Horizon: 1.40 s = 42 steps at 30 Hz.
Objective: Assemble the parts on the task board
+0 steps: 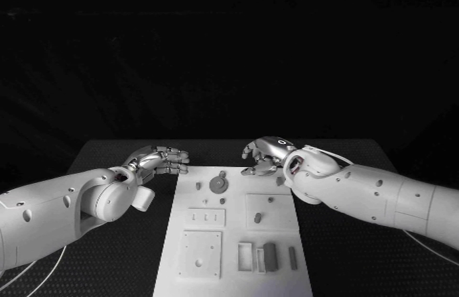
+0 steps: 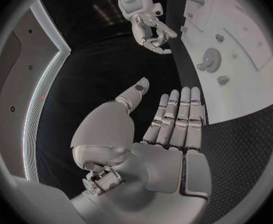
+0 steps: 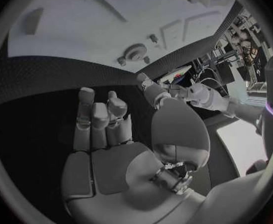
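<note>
At the far end of the board, we see both hands over the black surface, one at each far corner. The board is a long white plate running from the near edge toward the far side, in the middle of the surface.

The left hand sits just beside the board's far left corner. In the left wrist view, this hand is flat, its fingers straight and pressed side by side, the thumb angled away from them. It holds nothing, and we see no part touching it.

The right hand sits at the board's far right corner, its fingertips at the board's far edge. In the right wrist view, this hand has its fingers partly curled and apart from the thumb, with nothing between them.

On the board, we see a round grey gear near the far end, with small pegs just beside it. The gear also appears in the left wrist view, and the same gear in the right wrist view, well apart from both hands. Nearer, we see a raised plate with slots and a second plate beside it. Nearest the robot lie a square plate and a group of open white boxes and dark grey pieces.
</note>
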{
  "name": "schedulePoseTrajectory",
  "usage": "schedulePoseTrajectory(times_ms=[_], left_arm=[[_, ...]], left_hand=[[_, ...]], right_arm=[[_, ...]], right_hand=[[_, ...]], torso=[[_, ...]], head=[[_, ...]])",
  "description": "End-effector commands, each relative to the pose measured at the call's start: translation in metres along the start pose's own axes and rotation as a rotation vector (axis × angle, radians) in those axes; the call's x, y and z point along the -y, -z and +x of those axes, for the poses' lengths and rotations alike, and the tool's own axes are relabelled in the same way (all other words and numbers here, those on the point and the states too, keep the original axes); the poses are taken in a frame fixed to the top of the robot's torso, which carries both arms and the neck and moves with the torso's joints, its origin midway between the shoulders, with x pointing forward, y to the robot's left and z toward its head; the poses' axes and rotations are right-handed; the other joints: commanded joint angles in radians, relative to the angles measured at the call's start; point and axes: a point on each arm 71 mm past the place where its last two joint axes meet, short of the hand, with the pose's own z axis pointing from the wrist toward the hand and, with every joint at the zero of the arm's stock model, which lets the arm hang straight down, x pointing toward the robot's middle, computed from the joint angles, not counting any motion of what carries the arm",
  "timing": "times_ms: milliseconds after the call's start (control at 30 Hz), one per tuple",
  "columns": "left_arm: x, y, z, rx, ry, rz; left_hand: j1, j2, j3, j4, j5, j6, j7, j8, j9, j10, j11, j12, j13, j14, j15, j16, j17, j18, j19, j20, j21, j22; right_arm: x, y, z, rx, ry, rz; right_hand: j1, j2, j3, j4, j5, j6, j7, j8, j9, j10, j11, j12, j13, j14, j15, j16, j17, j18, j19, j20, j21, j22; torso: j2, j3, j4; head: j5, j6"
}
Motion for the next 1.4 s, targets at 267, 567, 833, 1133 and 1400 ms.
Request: schedulePoseTrajectory(times_ms=[267,567,833,1133,1400], left_arm=[[-0.007,-0.001,-0.001,-0.021,0.009,0.001],[-0.013,-0.001,-0.001,-0.022,0.013,-0.008],[-0.016,-0.001,-0.001,-0.027,0.015,-0.018],[-0.017,-0.001,-0.001,-0.031,0.016,-0.021],[-0.018,0.0,-0.001,-0.033,0.017,-0.024]], left_hand=[[-0.008,0.011,-0.005,0.002,0.002,0.009,0.019,0.002,0.001,0.025,0.005,0.004,0.005,0.001,0.005,-0.005,0.004,0.006,-0.006,-0.002,-0.005,0.003],[-0.01,0.013,-0.006,0.001,0.002,0.011,0.019,0.003,0.001,0.032,0.005,0.006,0.006,0.002,0.005,-0.006,0.005,0.006,-0.006,-0.002,-0.005,0.004],[-0.014,0.011,-0.009,0.0,0.002,-0.002,0.037,-0.006,-0.004,0.028,0.01,0.0,0.004,0.001,0.005,-0.008,0.007,0.006,-0.007,-0.002,-0.006,0.005],[-0.015,0.01,-0.009,0.0,0.002,-0.003,0.037,-0.006,-0.004,0.028,0.01,0.0,0.004,0.0,0.005,-0.009,0.007,0.005,-0.008,-0.002,-0.006,0.005],[-0.015,0.01,-0.01,0.0,0.002,-0.005,0.038,-0.007,-0.005,0.029,0.01,0.0,0.004,0.0,0.006,-0.01,0.007,0.005,-0.008,-0.001,-0.007,0.005]], right_arm=[[0.063,0.026,-0.027,-0.02,-0.191,-0.017],[0.098,0.039,-0.025,-0.094,-0.039,0.061],[0.113,0.044,0.001,-0.146,-0.025,0.092],[0.113,0.044,0.027,-0.133,-0.021,0.109],[0.11,0.042,0.035,-0.126,-0.022,0.122]], right_hand=[[0.108,0.055,-0.038,-0.056,0.002,-0.005,0.003,0.0,0.01,-0.102,0.0,-0.089,-0.051,-0.094,0.003,-0.083,-0.037,-0.008,-0.106,0.042,-0.069,-0.008],[0.157,0.054,-0.029,-0.054,0.002,-0.066,0.011,-0.024,0.005,-0.226,0.018,-0.329,-0.23,-0.239,0.054,-0.322,-0.163,-0.046,-0.286,0.101,-0.235,-0.083],[0.151,0.038,-0.052,-0.055,0.003,-0.078,0.012,-0.021,0.003,-0.185,0.019,-0.376,-0.296,-0.204,0.072,-0.37,-0.19,-0.038,-0.273,0.116,-0.261,-0.104],[0.126,0.026,-0.063,-0.05,0.003,-0.088,-0.002,-0.022,0.001,-0.18,0.008,-0.371,-0.302,-0.198,0.069,-0.368,-0.184,-0.032,-0.264,0.12,-0.262,-0.104],[0.114,0.026,-0.064,-0.049,0.004,-0.084,-0.007,-0.014,0.001,-0.146,0.0,-0.336,-0.29,-0.168,0.054,-0.34,-0.165,-0.019,-0.231,0.119,-0.245,-0.095]], torso=[[-0.01,0.0169,-0.0404],[-0.013,0.0304,-0.0521],[-0.011,0.0353,-0.0523],[-0.012,0.0351,-0.0505],[-0.012,0.0318,-0.052]], head=[[-0.002,0.015],[0.014,0.023],[0.015,0.012],[0.014,0.0],[0.018,-0.007]])
